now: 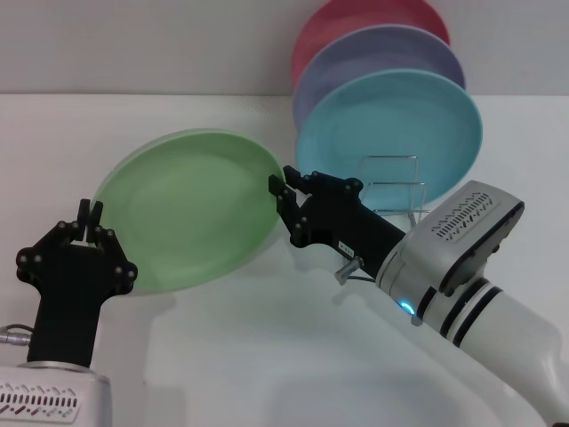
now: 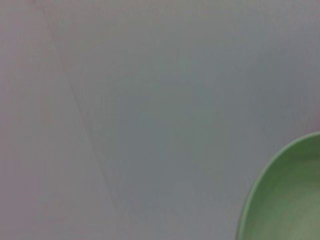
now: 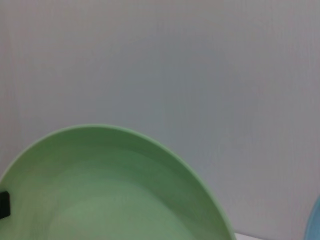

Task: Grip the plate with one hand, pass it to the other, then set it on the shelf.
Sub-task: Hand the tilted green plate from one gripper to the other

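Nearest the camera in the head view, the left gripper (image 1: 87, 233) sat at the lower left on its black multi-jointed wrist. Its thin fingers (image 1: 95, 213) were pressed together at the lower left edge of the light green plate (image 1: 191, 209), apparently pinching the rim.

The plate was held off the white table (image 1: 267, 356), tilted up with its concave face toward the camera, spanning between the two grippers. In the left wrist view only an arc of its rim (image 2: 285, 200) showed against blank grey-white background.

The right gripper (image 1: 283, 189) came in from the lower right on the bulky white-silver arm (image 1: 471, 267) with black bands and a blue light. Its black fingers (image 1: 277, 185) were at the plate's right edge, one tip overlapping the rim. They were closed, most likely on the rim. The right wrist view showed the plate's inner face (image 3: 110, 195) filling the lower part, with a small black finger tip at the plate's edge.

Farther back, just behind the right gripper, the chrome wire shelf (image 1: 393, 182) stood on the table. Three plates stood on edge in it, one behind another: turquoise-blue plate (image 1: 391, 133) in front, lavender plate (image 1: 373, 58) next, pink plate (image 1: 356, 22) at the back. The green plate was beside the shelf, not on it.
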